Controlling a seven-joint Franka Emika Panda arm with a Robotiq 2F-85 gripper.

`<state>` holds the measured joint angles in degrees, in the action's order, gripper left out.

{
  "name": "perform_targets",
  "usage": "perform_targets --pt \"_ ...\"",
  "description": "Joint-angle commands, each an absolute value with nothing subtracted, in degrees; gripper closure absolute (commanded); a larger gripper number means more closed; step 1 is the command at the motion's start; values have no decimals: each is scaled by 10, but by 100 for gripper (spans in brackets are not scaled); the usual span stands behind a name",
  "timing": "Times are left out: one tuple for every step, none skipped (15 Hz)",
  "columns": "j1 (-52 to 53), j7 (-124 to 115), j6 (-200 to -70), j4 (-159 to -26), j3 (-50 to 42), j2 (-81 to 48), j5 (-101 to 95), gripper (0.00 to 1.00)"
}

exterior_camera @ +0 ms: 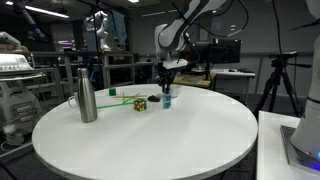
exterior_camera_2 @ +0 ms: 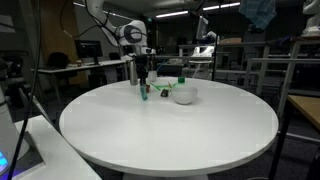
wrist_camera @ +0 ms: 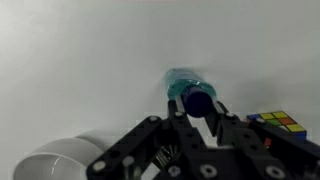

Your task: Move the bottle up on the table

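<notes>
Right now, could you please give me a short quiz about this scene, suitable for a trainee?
1. True or false: the bottle stands upright on the table.
2. Which thing on the table is the tallest? A) the steel flask B) the colour cube C) the white bowl
3. Fill in: in the wrist view, the bottle's dark cap shows between the gripper's ____.
Key: 1 true; 2 A; 3 jaws.

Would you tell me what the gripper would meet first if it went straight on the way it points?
The bottle: the gripper points straight down over its dark cap in both exterior views. Whether it already touches the cap, I cannot tell.
</notes>
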<state>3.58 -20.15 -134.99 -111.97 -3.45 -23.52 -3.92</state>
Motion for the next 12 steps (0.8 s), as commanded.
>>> perform_targets --pt "26 -181 -1322 -1094 -29 -245 -14 93" --pt "26 -180 -1322 -1093 -29 -245 -10 93" --pt "25 -178 -1321 -1093 -29 -246 -7 93" --pt "24 -178 -1321 -1093 -29 -246 -4 93" --pt "23 -177 -1321 -1093 -29 -246 -2 93" --pt "23 -177 -1320 -1093 -30 -247 1 93" --pt "21 -177 -1319 -1093 -30 -247 3 93" --pt "20 -176 -1318 -1092 -29 -248 5 93" --pt "19 -176 -1318 -1092 -30 -249 6 93" --pt "19 -177 -1318 -1092 -30 -250 7 93" --pt "19 -176 -1317 -1092 -30 -251 8 93" --pt "18 -176 -1317 -1092 -30 -252 8 93"
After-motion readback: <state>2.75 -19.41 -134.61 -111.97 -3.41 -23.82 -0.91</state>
